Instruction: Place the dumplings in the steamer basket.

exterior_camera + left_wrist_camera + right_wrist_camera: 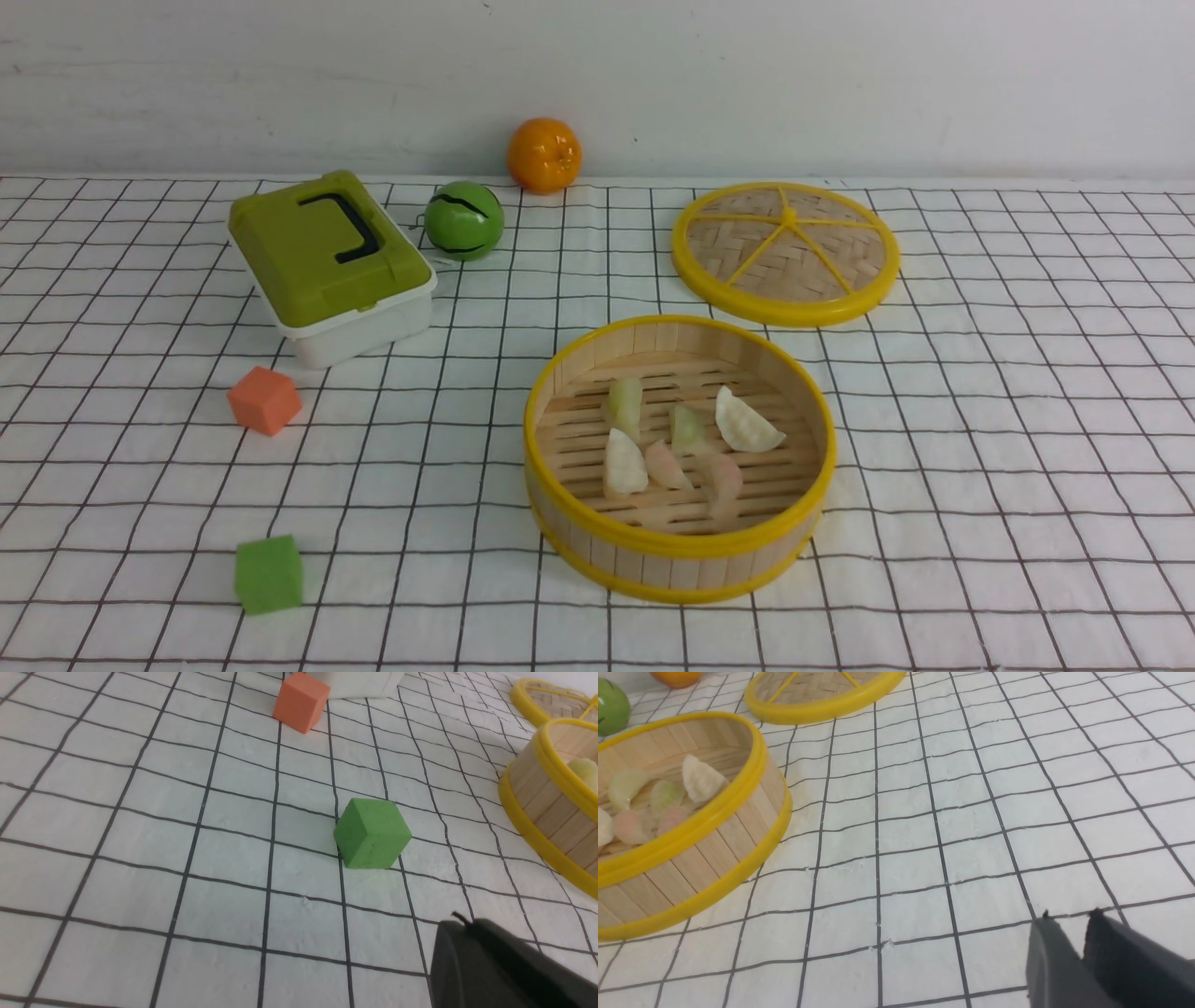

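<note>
Six dumplings (686,439), axes mixed, fill our steamer basket (679,546); cloth lies bare toward three o'clock; left gripper (460,921) clenched, right gripper (1069,919) slightly parted, empty.

orange cube (264,399) sitting near lidded green box (331,264) | green cube (269,574) lying nearer | green ball (464,220), orange fruit (544,155), woven lid (786,253) resting farther back on checked cloth (1008,448)

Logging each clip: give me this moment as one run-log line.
dumplings: six in steamer basket | lid: off, behind basket | left gripper: shut, empty | right gripper: slightly apart, empty | task: looks done
</note>
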